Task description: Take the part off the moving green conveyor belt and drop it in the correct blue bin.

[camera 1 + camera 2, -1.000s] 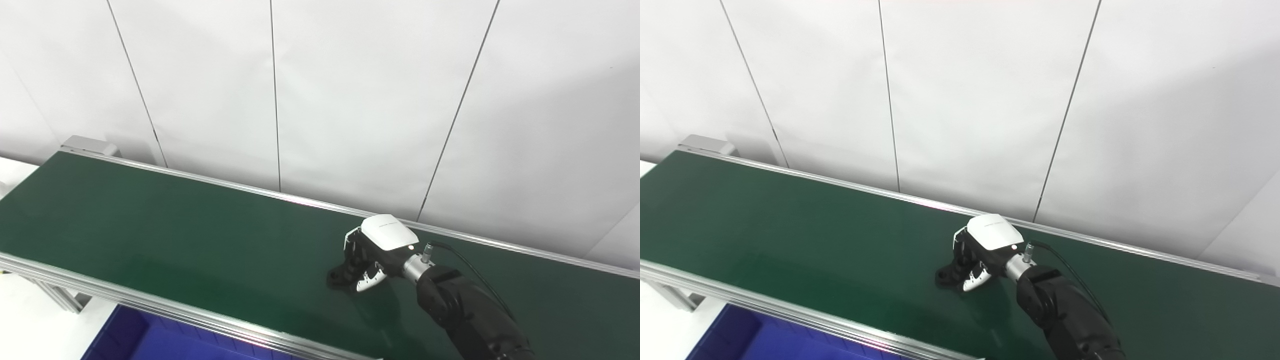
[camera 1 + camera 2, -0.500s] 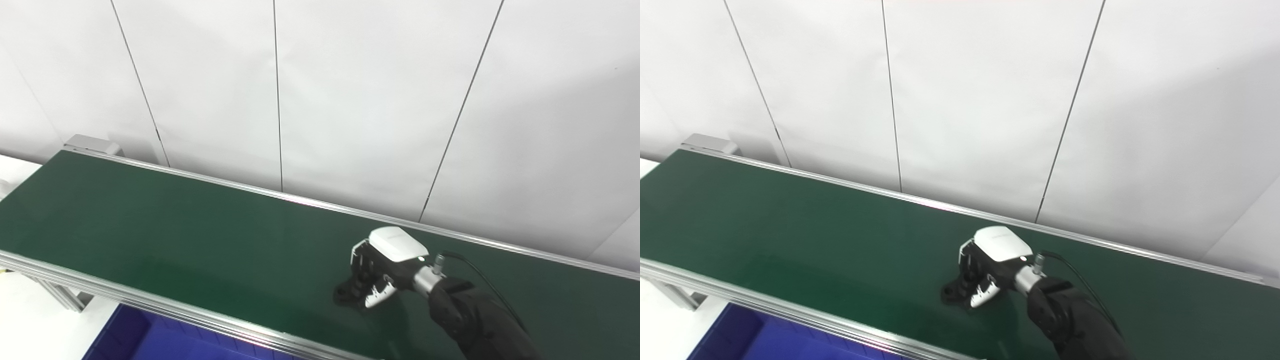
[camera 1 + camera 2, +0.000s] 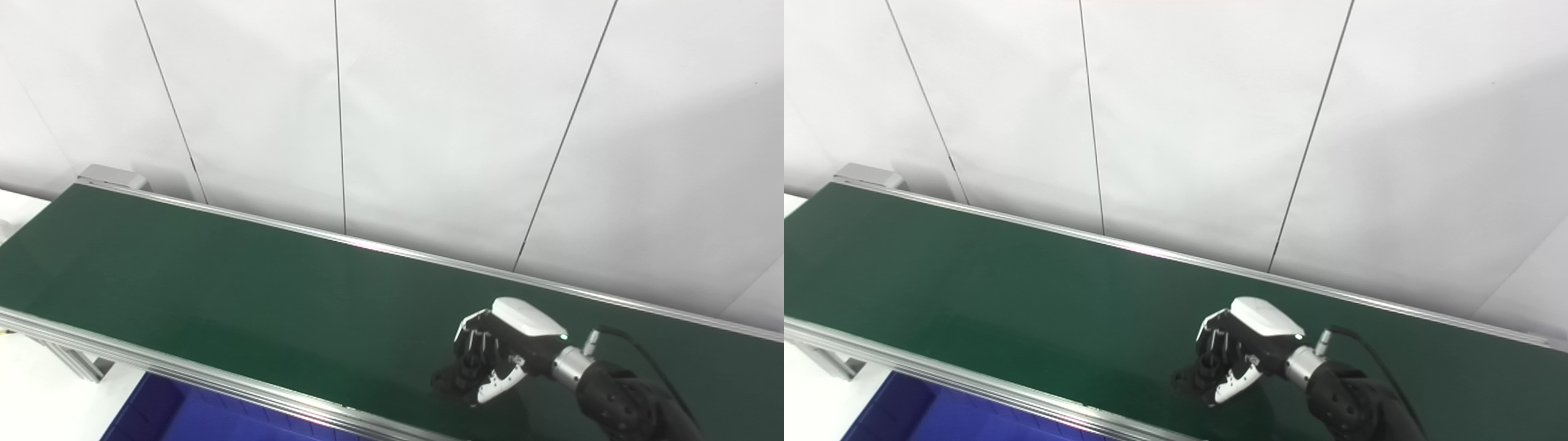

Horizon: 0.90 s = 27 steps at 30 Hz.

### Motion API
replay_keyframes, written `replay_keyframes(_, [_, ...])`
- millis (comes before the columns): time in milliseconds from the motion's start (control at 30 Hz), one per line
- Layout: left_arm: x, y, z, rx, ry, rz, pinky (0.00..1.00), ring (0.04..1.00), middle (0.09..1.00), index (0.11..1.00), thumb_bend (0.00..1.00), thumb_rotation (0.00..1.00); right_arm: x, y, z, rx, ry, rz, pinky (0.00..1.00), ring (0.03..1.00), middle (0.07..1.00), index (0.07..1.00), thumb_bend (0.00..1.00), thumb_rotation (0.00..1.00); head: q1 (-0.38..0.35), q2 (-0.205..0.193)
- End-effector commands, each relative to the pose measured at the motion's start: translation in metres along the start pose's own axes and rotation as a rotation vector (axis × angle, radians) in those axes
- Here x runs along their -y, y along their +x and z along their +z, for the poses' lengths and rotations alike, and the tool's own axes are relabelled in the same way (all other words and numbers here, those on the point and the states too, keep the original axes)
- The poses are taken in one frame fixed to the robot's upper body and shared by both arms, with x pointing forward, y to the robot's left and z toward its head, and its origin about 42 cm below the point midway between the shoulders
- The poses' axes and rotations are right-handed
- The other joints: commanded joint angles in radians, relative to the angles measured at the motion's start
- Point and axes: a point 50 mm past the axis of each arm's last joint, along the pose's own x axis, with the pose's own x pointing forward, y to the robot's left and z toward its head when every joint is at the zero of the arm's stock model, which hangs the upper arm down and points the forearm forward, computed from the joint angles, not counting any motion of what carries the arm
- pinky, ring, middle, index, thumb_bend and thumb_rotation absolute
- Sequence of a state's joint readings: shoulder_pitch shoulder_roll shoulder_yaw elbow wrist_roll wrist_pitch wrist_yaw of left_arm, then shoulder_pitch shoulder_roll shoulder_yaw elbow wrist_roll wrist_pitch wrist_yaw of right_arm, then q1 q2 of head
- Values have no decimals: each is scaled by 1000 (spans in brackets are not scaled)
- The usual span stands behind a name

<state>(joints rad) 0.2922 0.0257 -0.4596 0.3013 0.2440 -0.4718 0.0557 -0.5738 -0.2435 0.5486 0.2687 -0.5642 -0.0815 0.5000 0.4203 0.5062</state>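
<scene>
Part [image 3: 446,384]: small, black, clasped in right hand [image 3: 490,361], low over belt [image 3: 214,288] near its front rail. Bin [image 3: 159,416]: blue, below that rail. Advice: keep clasp firm, lift clear of rail before releasing.

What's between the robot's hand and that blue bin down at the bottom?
Bare green belt, then its silver rail, separate the right hand from the blue bin, in both views.

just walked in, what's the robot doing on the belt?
The right hand has its fingers curled around a small black part over the green conveyor belt, near its front rail. A blue bin sits below the belt's front edge at lower left. The part isn't in the bin yet. The left hand is out of view.
</scene>
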Motion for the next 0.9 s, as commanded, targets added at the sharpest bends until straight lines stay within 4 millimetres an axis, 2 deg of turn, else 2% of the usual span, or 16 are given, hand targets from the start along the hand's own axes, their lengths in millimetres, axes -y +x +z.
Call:
replay_keyframes(0, [17,-15,-2,-37,-48,-1,853,938,937,924,943,997,22,-1,12,43,3,-56,222,356,443,541,510,0,-2,2])
replay_keyframes(233, [16,-17,-1,-39,-43,-3,853,940,940,926,947,1000,25,-9,16,52,43,-76,223,350,448,547,508,0,-12,9])
replay_keyframes(467, [14,-19,-1,-43,-47,-3,872,941,932,924,940,992,23,-18,6,62,304,-71,237,355,482,555,507,0,-40,12])
replay_keyframes(633, [12,-21,-1,-44,-44,2,870,940,932,921,947,989,19,-22,-6,63,454,-76,253,362,463,551,510,0,-68,18])
replay_keyframes(800, [6,-26,-1,-56,-47,-3,917,965,951,932,983,987,17,-30,-12,102,595,-97,271,367,461,553,510,0,-140,43])
replay_keyframes(867, [2,-29,0,-63,-51,-2,941,980,963,942,997,988,16,-35,-13,129,646,-113,259,362,468,551,510,0,-202,61])
